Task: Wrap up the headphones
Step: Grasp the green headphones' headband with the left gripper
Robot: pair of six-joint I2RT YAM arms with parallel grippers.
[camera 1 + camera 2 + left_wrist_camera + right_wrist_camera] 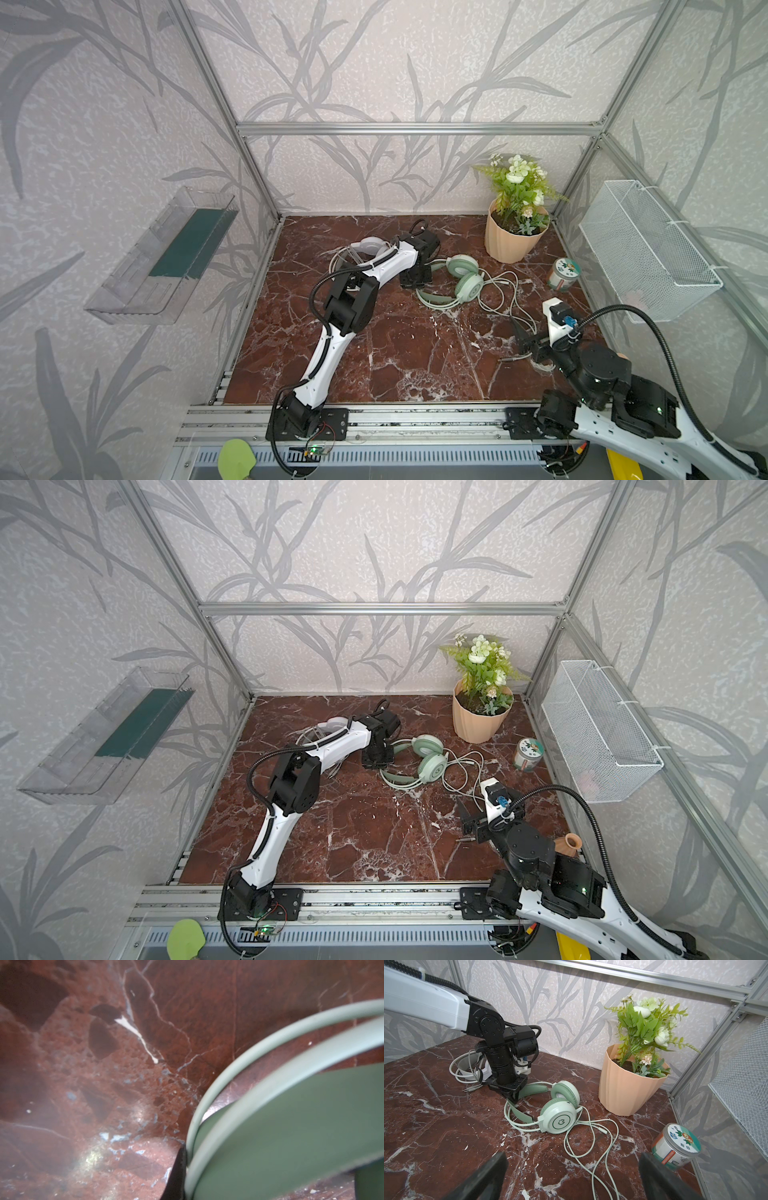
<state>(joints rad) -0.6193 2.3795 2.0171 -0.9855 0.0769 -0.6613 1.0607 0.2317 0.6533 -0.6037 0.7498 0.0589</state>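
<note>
Pinched together, the left jaws bear down on the headband (532, 1089) of the mint green headset (558, 1114), which lies on the red marble desk (395, 357), right of centre and toward the back.

Several containers stand around it. A ribbed peach pot (507, 245) in the back right corner holds artificial greenery with white flowers (517, 174). Just in front of it, a small clear jar (562, 275) with a printed lid shows whitish contents I cannot identify. A white mesh basket (648, 249) hangs on the right wall, and what lies in it cannot be made out. A clear plastic tray (137, 291) on the left wall carries a dark green sheet (191, 245). In a top view a little terracotta vase (567, 845) peeks out behind the right arm (532, 854), its inside hidden.

The left wrist view shows one dark fingertip (176, 1174) pressed against the headband's thin pale wires, with its broad green strip beside them. The right jaws are spread wide and grip nothing, over the front right of the desk. The mint headset's thin cable (591, 1132) lies in loose loops on the marble and is seen between their fingers (483, 1178); I cannot tell whether it touches them.

The white headset (372, 245) sits at the back left, behind the left arm (332, 316), with its own cord (453, 1070) looped beside it.
</note>
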